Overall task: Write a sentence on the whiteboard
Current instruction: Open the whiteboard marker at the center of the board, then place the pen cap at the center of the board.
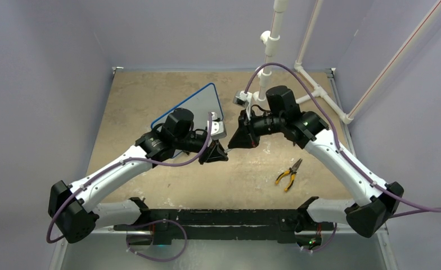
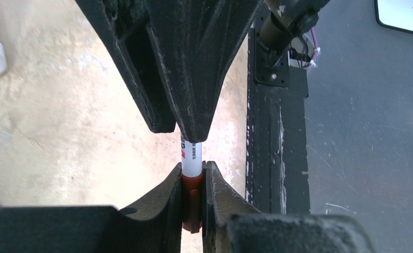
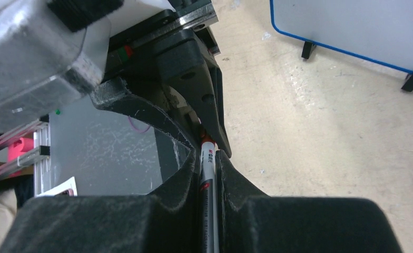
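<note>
Meeting tip to tip above the bench (image 1: 145, 95), both pincers pinch one marker (image 2: 192, 155). The left pincer (image 2: 193, 168) is clamped on its red end and the right pincer (image 3: 207, 157) on its barrel. The whiteboard (image 1: 200, 103) sits angled on the bench behind the left arm. Pliers (image 1: 288, 175) lie near the right arm.

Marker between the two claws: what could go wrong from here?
The left claw pinches the red cap of the marker while the right claw grips its barrel. If they pull crookedly, the marker might slip out and drop. The claws sit nose to nose, so they may bump. The whiteboard lies right by the left arm, which might nudge it.
</note>
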You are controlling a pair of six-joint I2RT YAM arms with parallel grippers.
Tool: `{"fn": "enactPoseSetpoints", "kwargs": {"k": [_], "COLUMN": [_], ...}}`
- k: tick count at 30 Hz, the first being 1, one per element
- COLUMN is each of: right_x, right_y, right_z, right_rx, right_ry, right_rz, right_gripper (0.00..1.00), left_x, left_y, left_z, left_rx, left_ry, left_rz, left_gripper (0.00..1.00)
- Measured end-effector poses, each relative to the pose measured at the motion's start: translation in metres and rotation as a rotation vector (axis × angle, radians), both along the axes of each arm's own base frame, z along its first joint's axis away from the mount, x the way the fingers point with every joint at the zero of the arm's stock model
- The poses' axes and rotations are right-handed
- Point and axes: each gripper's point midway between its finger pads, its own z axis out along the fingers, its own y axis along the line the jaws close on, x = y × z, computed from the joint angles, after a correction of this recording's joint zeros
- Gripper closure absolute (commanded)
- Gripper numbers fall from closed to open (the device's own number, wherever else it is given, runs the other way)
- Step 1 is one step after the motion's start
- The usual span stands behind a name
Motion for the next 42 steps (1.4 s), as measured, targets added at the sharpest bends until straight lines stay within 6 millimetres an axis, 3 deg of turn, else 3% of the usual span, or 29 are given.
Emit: {"fn": "enactPoseSetpoints", "kwargs": {"k": [6,11,14,16,21,30,34,37,42], "right_x": [-0.004,-0.012,-0.019,-0.021,-0.005,0.050,0.073,0.083,0.091], "right_y": [-0.006,-0.023,-0.028,-0.030,-0.031,-0.038,-0.048,-0.060,-0.074], "right_z": [0.021,0.061,0.081,0.084,0.069,-0.017,-0.044,-0.044,-0.009], "right_rx": [0.011,0.065,0.101,0.104,0.052,-0.094,-0.101,-0.051,0.123], "right_ry": [-0.045,-0.136,-0.191,-0.203,-0.189,-0.096,-0.110,-0.154,-0.263], "right_rz": [-0.008,-0.035,-0.035,-0.042,-0.110,-0.389,-0.551,-0.669,-0.801], "right_gripper": [1.00,1.00,1.00,1.00,1.00,1.00,1.00,1.00,1.00], "left_x": [0.000,-0.008,-0.010,-0.009,-0.005,0.040,0.066,0.077,0.093], "left_y": [0.000,0.025,0.032,0.034,0.036,0.023,0.014,0.005,-0.012], "left_z": [0.016,-0.030,-0.043,-0.044,-0.045,-0.034,-0.044,-0.061,-0.099], "left_rx": [-0.043,0.098,0.145,0.154,0.164,0.038,-0.020,-0.014,0.025], "left_ry": [-0.058,0.048,0.073,0.070,0.063,0.102,0.123,0.136,0.156], "left_rz": [0.006,0.065,0.086,0.098,0.128,0.421,0.581,0.658,0.752], "left_gripper": [1.00,1.00,1.00,1.00,1.00,1.00,1.00,1.00,1.00]}}
